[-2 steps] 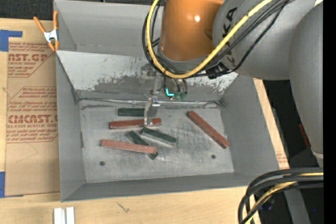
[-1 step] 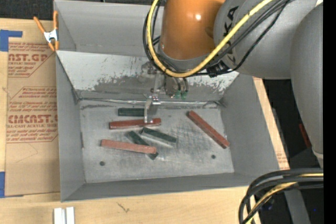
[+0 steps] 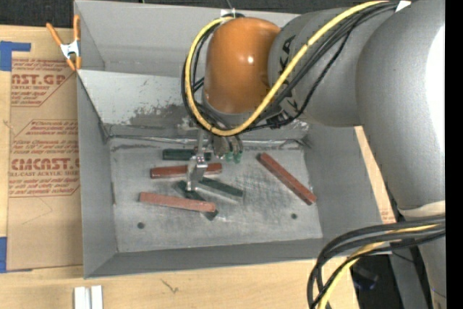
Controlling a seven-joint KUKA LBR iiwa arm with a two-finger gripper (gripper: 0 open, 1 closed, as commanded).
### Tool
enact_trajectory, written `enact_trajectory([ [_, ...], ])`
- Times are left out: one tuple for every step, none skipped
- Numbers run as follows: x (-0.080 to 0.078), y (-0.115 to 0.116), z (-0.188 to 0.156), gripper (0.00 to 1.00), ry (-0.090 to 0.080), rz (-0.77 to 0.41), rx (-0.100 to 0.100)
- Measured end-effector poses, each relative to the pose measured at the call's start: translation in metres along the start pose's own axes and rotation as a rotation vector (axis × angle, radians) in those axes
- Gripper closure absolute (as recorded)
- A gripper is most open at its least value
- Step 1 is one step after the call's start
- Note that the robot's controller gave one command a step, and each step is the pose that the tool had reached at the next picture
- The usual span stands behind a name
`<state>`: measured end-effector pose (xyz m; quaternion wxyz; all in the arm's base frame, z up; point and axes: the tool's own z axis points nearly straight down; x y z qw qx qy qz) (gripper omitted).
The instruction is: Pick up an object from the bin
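Your gripper (image 3: 194, 181) is down mid-bin (image 3: 98, 177), where a reddish-brown stick (image 3: 170, 172) meets a dark green stick (image 3: 223, 189); open or closed, can't tell.

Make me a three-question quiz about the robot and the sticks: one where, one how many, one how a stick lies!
1. Where in the bin is the gripper?
A. front left corner
B. low over the middle sticks
C. far right
2. How many red-brown sticks?
A. one
B. three
C. six
3. How does the right red-brown stick lie?
A. upright
B. against a wall
C. flat, slanted
Answers: 1 B, beside the middle red-brown stick and a dark green stick. 2 B, right, middle and the front red-brown stick. 3 C, flat on the floor.
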<state>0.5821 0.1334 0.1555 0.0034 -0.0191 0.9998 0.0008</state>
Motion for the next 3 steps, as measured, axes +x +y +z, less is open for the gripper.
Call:
enact_trajectory([
  [0.046,0.004,0.08,1.0,0.001,-0.132,-0.002],
  [0.046,0.004,0.08,1.0,0.001,-0.132,-0.002],
  [0.051,0.014,-0.093,1.0,0.0,-0.11,0.0],
])
